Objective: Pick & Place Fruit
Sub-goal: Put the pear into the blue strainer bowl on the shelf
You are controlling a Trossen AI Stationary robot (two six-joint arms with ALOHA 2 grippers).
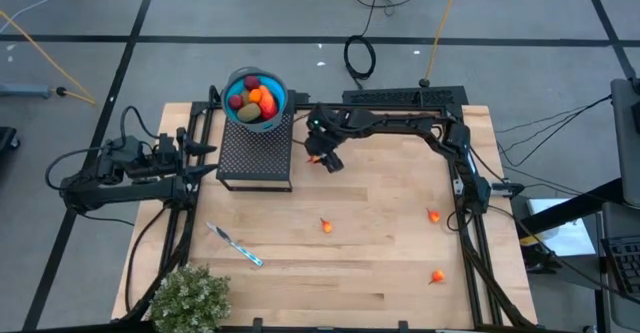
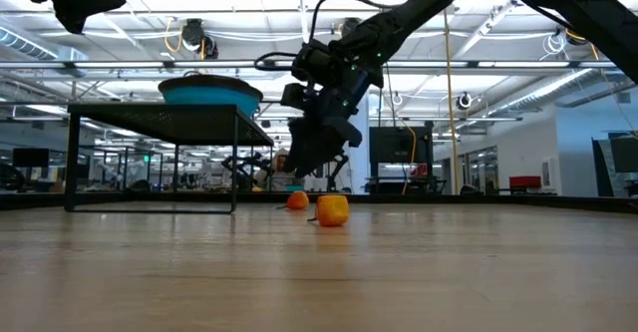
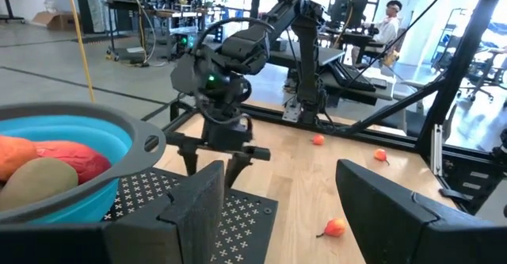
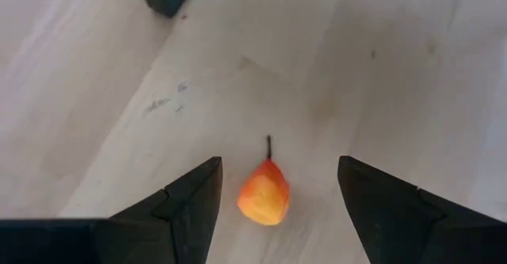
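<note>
Fingers of my right gripper (image 4: 273, 208) stand wide apart, straddling a small orange fruit (image 4: 264, 193) on the bare table (image 4: 396, 74), poised so I can drop and close on it. It is a stubby orange piece with a dark stem. My left gripper (image 3: 277, 208) waits open by the blue bowl (image 1: 256, 99), already holding fruit.

blue bowl (image 1: 256, 111), orange fruit (image 4: 264, 194), black perforated stand (image 1: 256, 151)
</note>
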